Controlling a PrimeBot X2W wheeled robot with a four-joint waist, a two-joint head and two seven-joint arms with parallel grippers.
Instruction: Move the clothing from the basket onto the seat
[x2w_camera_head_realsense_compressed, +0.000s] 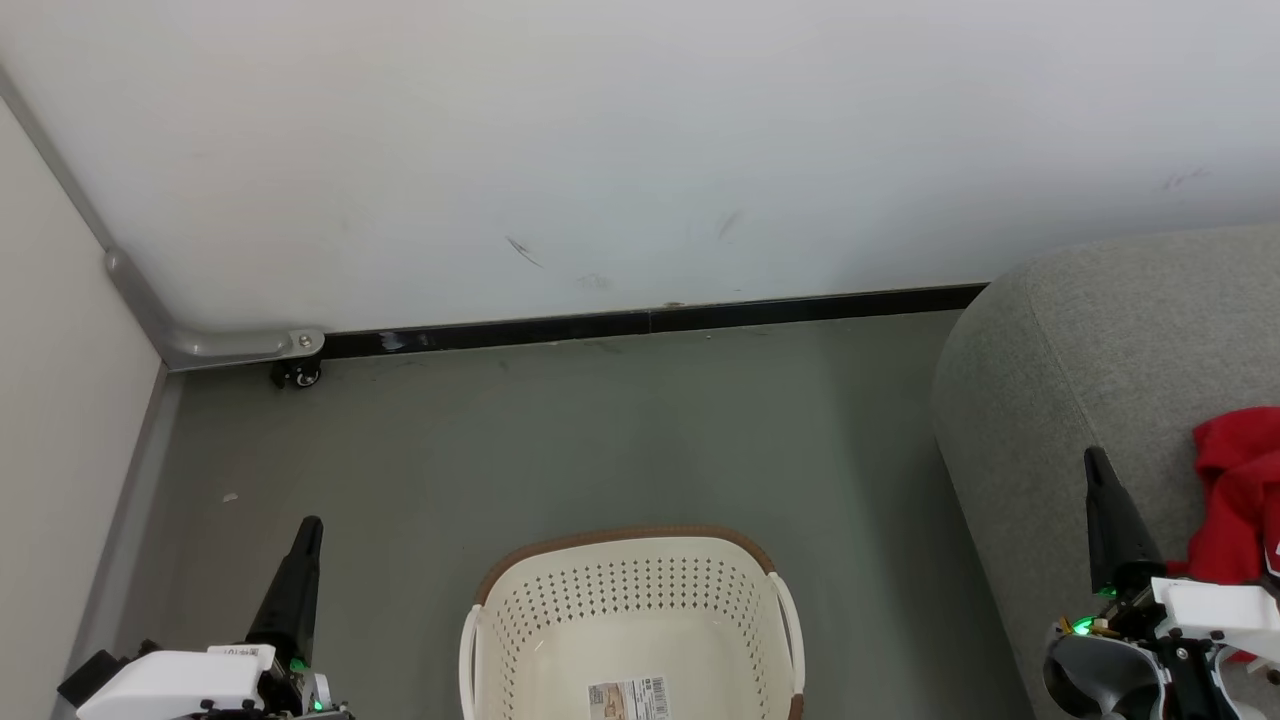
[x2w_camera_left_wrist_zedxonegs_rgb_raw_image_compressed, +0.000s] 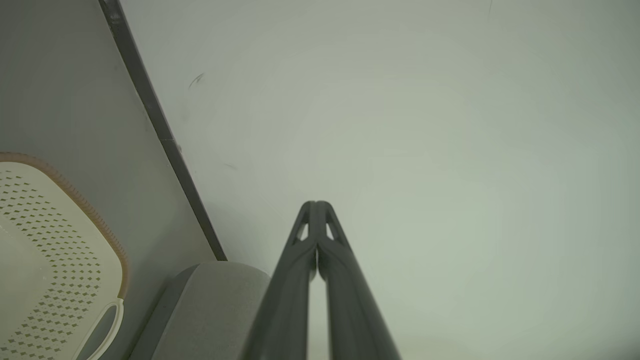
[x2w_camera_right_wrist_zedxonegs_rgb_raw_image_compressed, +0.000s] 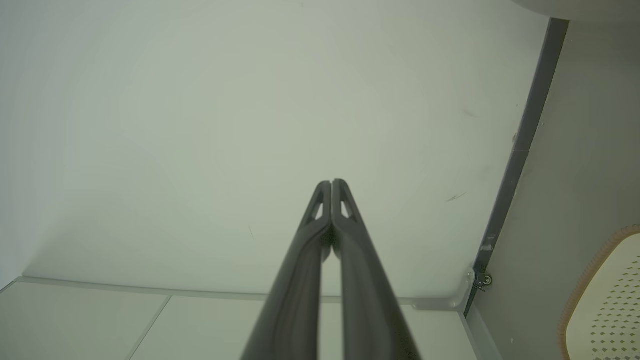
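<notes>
In the head view, the basket (x2w_camera_head_realsense_compressed: 630, 590) sits on the grey floor (x2w_camera_head_realsense_compressed: 600, 430) at the bottom centre, between my two arms. Its perforated wall and the label sticker (x2w_camera_head_realsense_compressed: 628, 697) on its bottom are bare, with no red cloth in the part I can see. The near end is cut off by the frame, so I cannot vouch for that. The clothing (x2w_camera_head_realsense_compressed: 1240, 500) lies bunched on the seat (x2w_camera_head_realsense_compressed: 1080, 330) at the far right. It is just beside the right pincer (x2w_camera_head_realsense_compressed: 1098, 470), on that pincer's right. The frame edge cuts the heap, so I cannot read its long axis. The left pincer (x2w_camera_head_realsense_compressed: 310, 530) hangs over the floor left of the basket, well apart from the seat. By my reckoning the right arm is the one for any tidying.

In the left wrist view, the left pincer (x2w_camera_left_wrist_zedxonegs_rgb_raw_image_compressed: 316, 205) is clenched, tips pressed together on nothing, aimed at the pale wall. The basket (x2w_camera_left_wrist_zedxonegs_rgb_raw_image_compressed: 45, 240) and a rounded corner of the seat (x2w_camera_left_wrist_zedxonegs_rgb_raw_image_compressed: 215, 305) sit low on the left.

In the right wrist view, the right pincer (x2w_camera_right_wrist_zedxonegs_rgb_raw_image_compressed: 331, 184) is likewise clenched and empty, facing the wall. A corner of the basket (x2w_camera_right_wrist_zedxonegs_rgb_raw_image_compressed: 610, 305) shows at the lower right.

I judge the task not yet done.
</notes>
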